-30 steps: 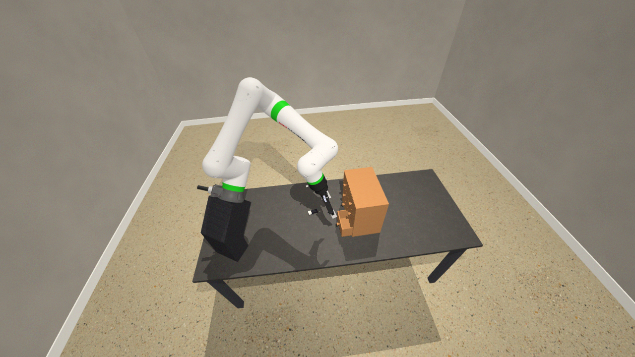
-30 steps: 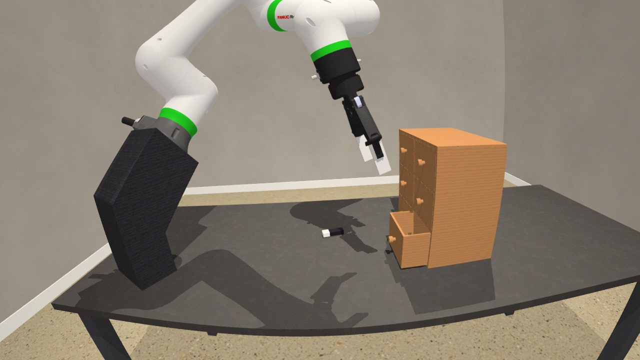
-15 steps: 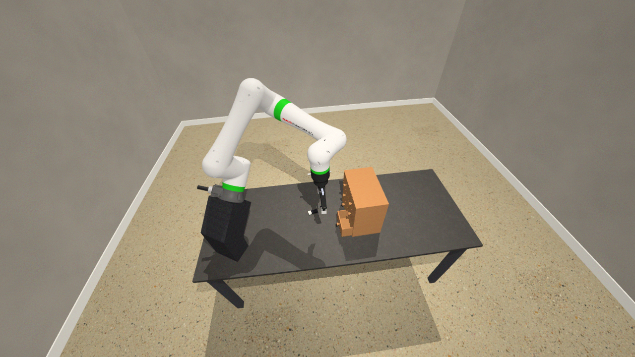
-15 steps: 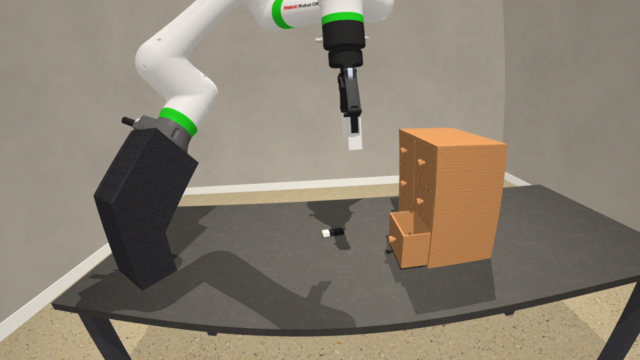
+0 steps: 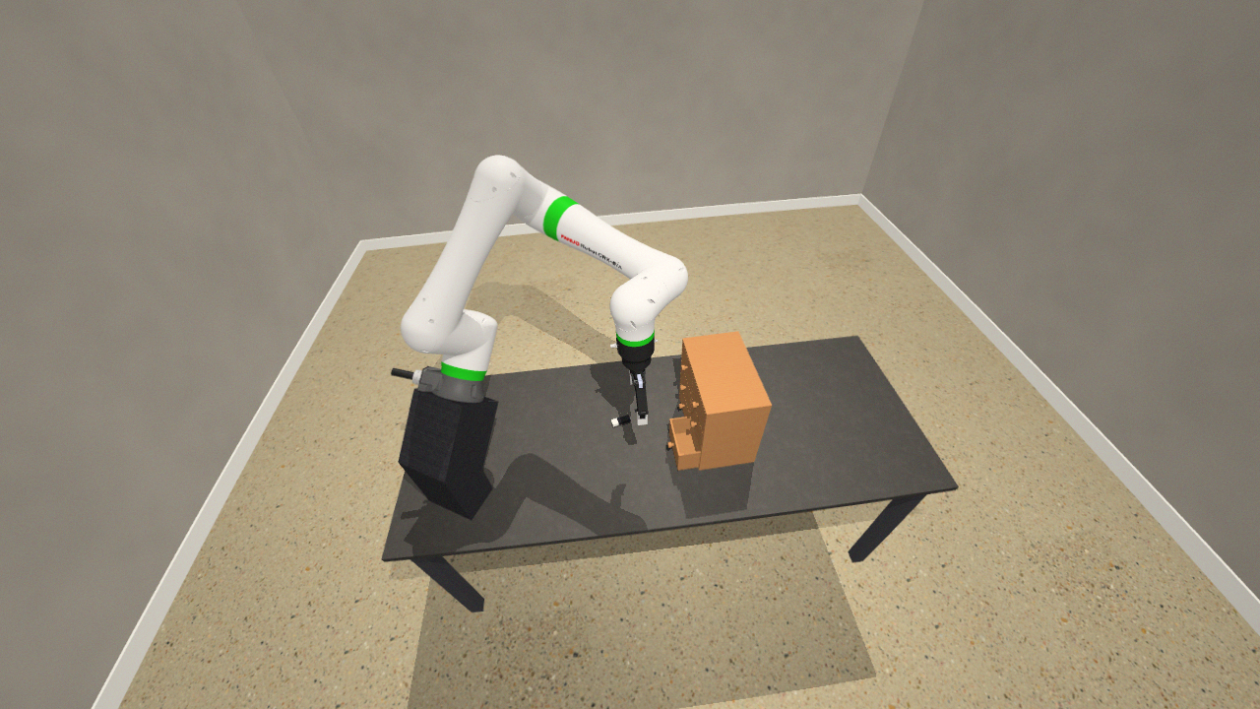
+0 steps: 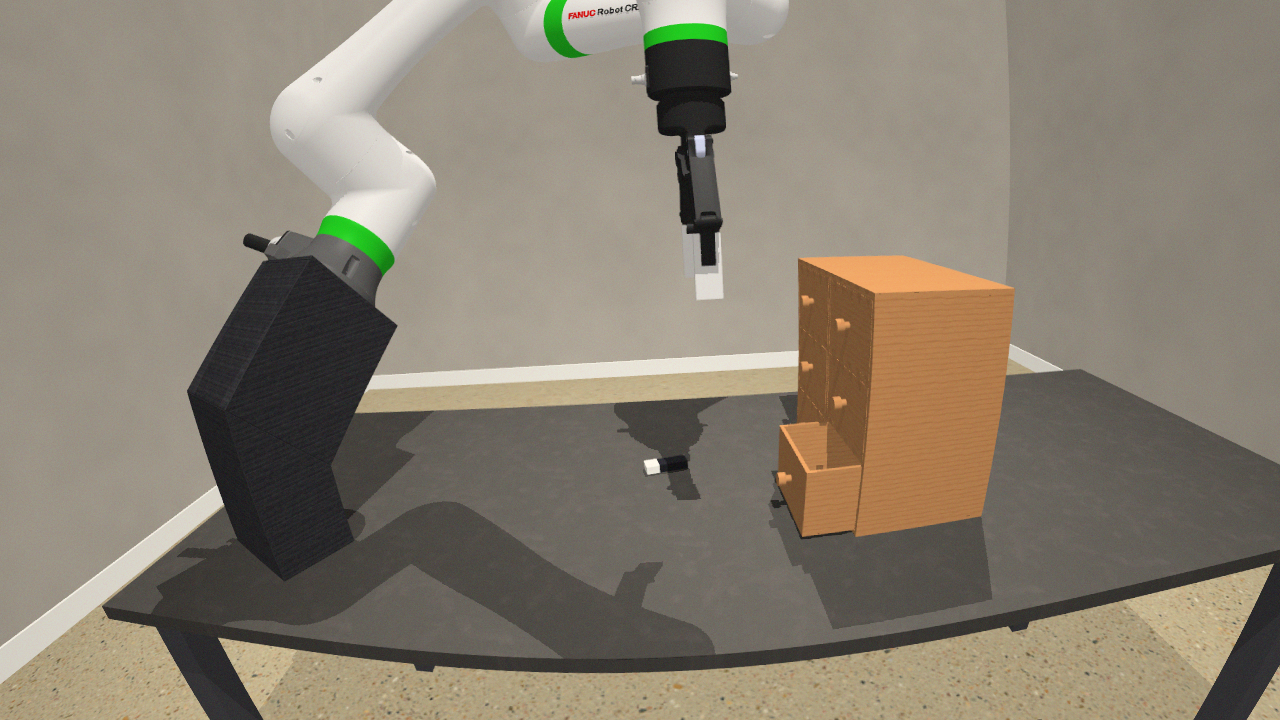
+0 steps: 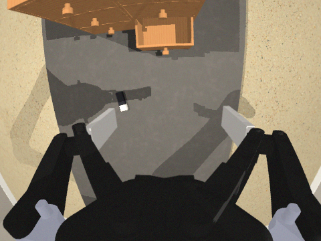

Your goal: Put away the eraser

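The eraser (image 5: pixel 621 421) (image 6: pixel 665 464) (image 7: pixel 122 101), white at one end and black along the rest, lies flat on the table in front of the chest (image 5: pixel 735 379) (image 6: pixel 930 394). The bottom drawer (image 5: pixel 688 461) (image 6: pixel 832 501) (image 7: pixel 165 46) of the column nearer the exterior camera stands partly out and looks level. No eraser shows in its visible part; its back is hidden inside the chest. The other drawers look pushed in. My gripper (image 5: pixel 638 401) (image 6: pixel 703 273) (image 7: pixel 168 116) points down, wide open and empty, high above the table. In the wrist view the eraser appears just beyond the left fingertip.
The dark table (image 5: pixel 837 440) (image 6: pixel 537 617) (image 7: pixel 174 77) carries the chest and the arm's black pedestal (image 5: pixel 445 449) (image 6: pixel 277 411). Small round knobs (image 6: pixel 839 325) (image 7: pixel 67 9) stick out from the chest's front. The open drawer's knob (image 6: pixel 785 479) (image 7: pixel 166 51) points toward the eraser's side.
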